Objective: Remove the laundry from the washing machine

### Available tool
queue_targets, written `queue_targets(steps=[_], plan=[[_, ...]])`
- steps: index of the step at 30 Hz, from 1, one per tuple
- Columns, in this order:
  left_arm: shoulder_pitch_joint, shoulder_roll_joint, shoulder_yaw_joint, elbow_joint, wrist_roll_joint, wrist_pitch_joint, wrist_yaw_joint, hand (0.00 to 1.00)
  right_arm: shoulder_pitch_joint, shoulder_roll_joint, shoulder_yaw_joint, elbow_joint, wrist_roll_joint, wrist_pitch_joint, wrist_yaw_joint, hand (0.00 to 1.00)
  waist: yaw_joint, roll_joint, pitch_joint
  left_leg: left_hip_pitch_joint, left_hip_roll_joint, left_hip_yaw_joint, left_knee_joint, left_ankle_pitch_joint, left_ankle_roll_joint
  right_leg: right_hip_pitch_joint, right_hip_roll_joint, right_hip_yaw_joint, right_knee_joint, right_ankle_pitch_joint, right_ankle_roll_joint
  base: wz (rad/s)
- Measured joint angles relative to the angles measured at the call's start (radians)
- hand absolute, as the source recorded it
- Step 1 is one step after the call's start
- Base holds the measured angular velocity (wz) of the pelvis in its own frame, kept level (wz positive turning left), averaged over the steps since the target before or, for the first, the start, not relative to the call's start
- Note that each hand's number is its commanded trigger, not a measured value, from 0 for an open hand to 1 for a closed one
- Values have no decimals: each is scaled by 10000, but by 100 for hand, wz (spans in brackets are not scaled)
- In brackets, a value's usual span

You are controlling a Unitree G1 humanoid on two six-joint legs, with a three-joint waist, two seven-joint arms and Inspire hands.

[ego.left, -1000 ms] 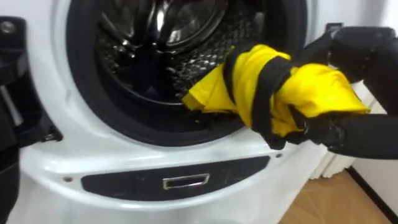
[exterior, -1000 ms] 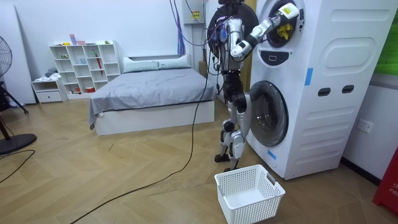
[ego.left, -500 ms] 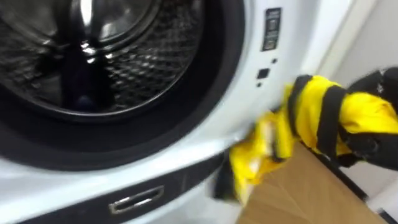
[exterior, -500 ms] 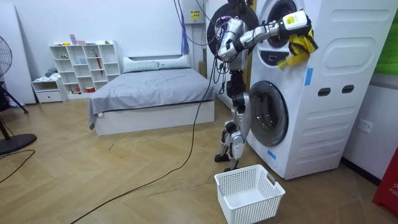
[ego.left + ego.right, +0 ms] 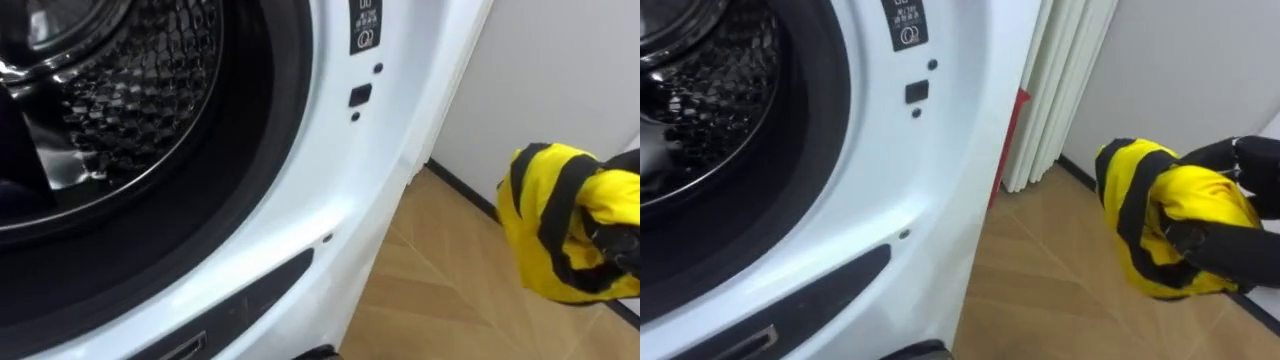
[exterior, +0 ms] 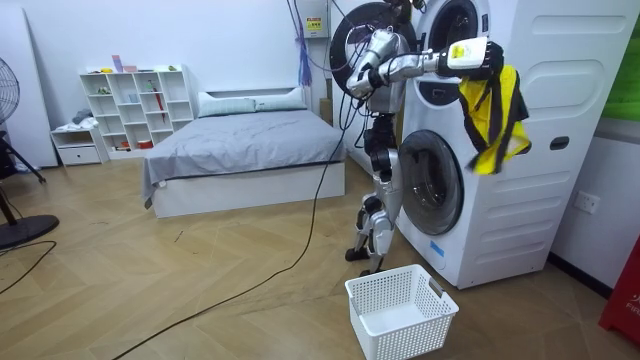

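Right hand [image 5: 1220, 245], clenched round the yellow garment [image 5: 1185, 195], has withdrawn from the drum [image 5: 700, 90] and swung clear; the cloth now hangs below it.

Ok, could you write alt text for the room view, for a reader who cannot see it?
A humanoid robot stands at a white washing machine, its right hand raised and outstretched, holding a yellow and black garment that hangs down. A white laundry basket sits on the wooden floor before the machine; a grey bed is behind.

a white basket [image 6: 385, 335] on wooden floor [image 6: 200, 300], grey bed [image 6: 245, 140] and white shelf [image 6: 135, 110] behind.
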Motion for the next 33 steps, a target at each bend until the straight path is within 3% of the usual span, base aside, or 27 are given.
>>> queue_targets(steps=[6,9,11,14,17,22,24,30,33], plan=[[-49,9,-532,5,-8,341,34,0,-327,11,317,636,51,86,242,100,76,187,35,-158,12,440,47,-36,2,-418,102,256,340,-21,35,-18],[-268,-13,-1400,4,-283,491,61,0,-534,53,1063,1196,18,220,244,100,146,408,35,-434,31,495,315,-126,79,-682,91,250,476,-7,104,-5],[-484,-39,-1880,83,-285,502,55,0,-797,254,1663,1770,-87,239,235,100,228,698,58,-636,2,495,393,-135,111,-872,40,247,543,14,153,0],[-632,-149,-2432,99,-571,506,120,0,-1184,850,2296,3034,-390,236,86,100,304,985,29,-890,-7,425,482,-143,148,-1108,-20,100,577,22,172,1],[-638,-234,-2985,7,-877,426,237,0,-1188,979,2790,4079,-360,241,-263,100,469,1296,-11,-1064,-26,423,462,-136,158,-1323,-23,83,655,10,189,-1],[-741,-477,-3038,7,-1140,331,525,0,-1551,1063,2938,5673,7,183,-1088,100,530,1670,-30,-1494,-66,370,491,-109,201,-1751,-89,-95,711,2,198,2],[-825,-505,-3025,6,-1161,170,524,0,-1876,1077,2927,6395,16,-103,-1528,100,523,1798,-8,-1713,-169,337,445,-22,270,-2083,-170,-194,935,-78,234,5],[-902,-490,-3003,-475,-1303,-59,545,0,-2135,1094,2925,7508,55,-616,-2302,100,498,1906,-15,-1989,-451,153,287,180,408,-2629,-416,-438,1450,-378,312,15],[-865,-489,-3005,-593,-1390,-60,545,0,-2127,1094,2925,7818,57,-693,-2508,100,498,1963,-47,-2061,-533,156,230,202,446,-2799,-462,-434,1636,-455,344,0]])
